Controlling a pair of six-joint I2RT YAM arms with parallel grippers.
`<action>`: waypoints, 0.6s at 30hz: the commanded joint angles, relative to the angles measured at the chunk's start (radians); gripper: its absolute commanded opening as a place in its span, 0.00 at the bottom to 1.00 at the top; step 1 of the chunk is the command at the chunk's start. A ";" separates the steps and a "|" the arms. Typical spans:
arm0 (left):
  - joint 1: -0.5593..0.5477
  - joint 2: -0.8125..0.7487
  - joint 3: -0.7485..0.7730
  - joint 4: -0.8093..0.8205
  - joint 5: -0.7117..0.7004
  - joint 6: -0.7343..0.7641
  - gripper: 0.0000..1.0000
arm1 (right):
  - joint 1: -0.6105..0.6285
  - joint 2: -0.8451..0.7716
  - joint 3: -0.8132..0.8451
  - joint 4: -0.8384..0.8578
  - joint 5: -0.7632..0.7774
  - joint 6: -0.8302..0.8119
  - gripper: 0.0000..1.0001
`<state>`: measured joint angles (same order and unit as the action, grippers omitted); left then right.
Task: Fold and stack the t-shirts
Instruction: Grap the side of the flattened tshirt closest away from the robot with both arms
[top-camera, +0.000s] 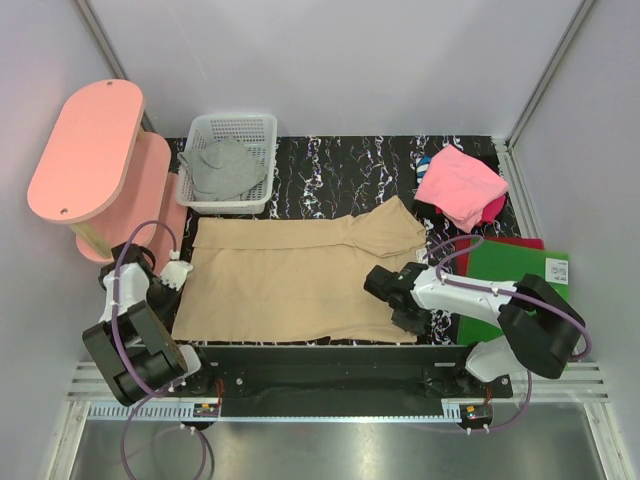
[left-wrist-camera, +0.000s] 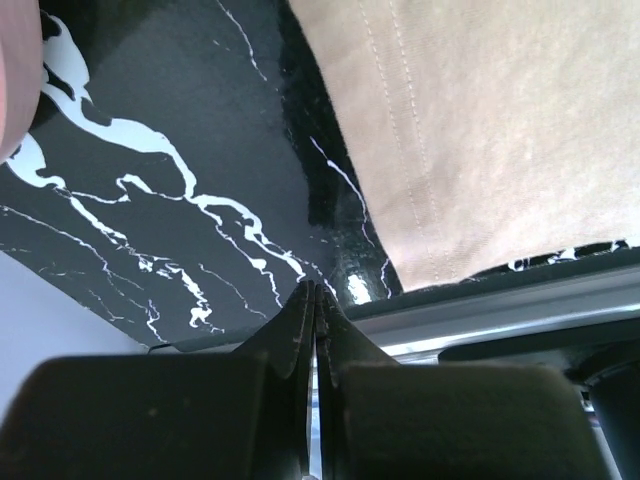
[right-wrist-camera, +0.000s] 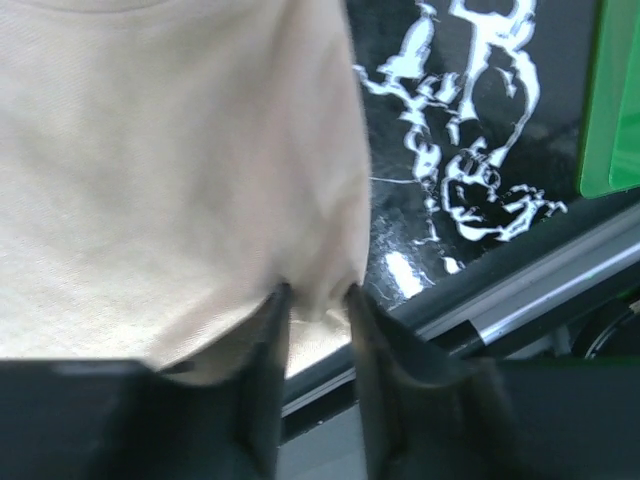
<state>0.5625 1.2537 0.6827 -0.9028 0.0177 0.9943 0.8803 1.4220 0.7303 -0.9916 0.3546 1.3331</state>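
Right tool (right-wrist-camera: 315, 300) is closing its two fingers on a fold of the tan t-shirt (top-camera: 290, 280), the cloth in the gap between them, at the shirt's right part near the front edge of the bench (top-camera: 340, 170). Left tool (left-wrist-camera: 312, 300) has its fingers pressed together with nothing between them. It hangs over bare bench just beside the shirt's left hem without touching it.

The bench top is glossy black with white marble-like veins. A metal rail (top-camera: 330, 413) runs along its near edge, where both arm bases are bolted. Plain pale walls (top-camera: 330, 60) close the space at the back and on both sides.

There are three t-shirts. The tan one lies spread flat across the middle of the bench, its long side running left to right, with the right end creased and bunched. The grey t-shirt (top-camera: 222, 168) sits crumpled inside the single white mesh basket (top-camera: 262, 130) at the back left. The pink t-shirt (top-camera: 460, 185) lies bundled at the back right on top of some darker cloth that I cannot identify.

One green sheet (top-camera: 510, 275) lies flat at the right edge, partly under the right arm, with one red sheet (top-camera: 525, 243) showing from beneath its far edge. One pink stand (top-camera: 85, 150) with three oval tiers is at the far left, beside the basket.
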 joint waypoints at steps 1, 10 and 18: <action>0.005 -0.013 0.049 -0.021 0.030 0.004 0.00 | 0.013 0.046 0.044 0.033 0.017 0.008 0.25; 0.005 -0.002 0.084 -0.033 0.041 -0.006 0.00 | 0.013 -0.035 0.047 -0.002 -0.003 0.001 0.06; 0.005 -0.085 0.162 -0.140 0.099 -0.002 0.00 | 0.016 -0.348 0.138 -0.202 0.017 0.023 0.00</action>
<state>0.5625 1.2362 0.7559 -0.9894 0.0437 0.9939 0.8841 1.1995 0.8093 -1.0737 0.3420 1.3228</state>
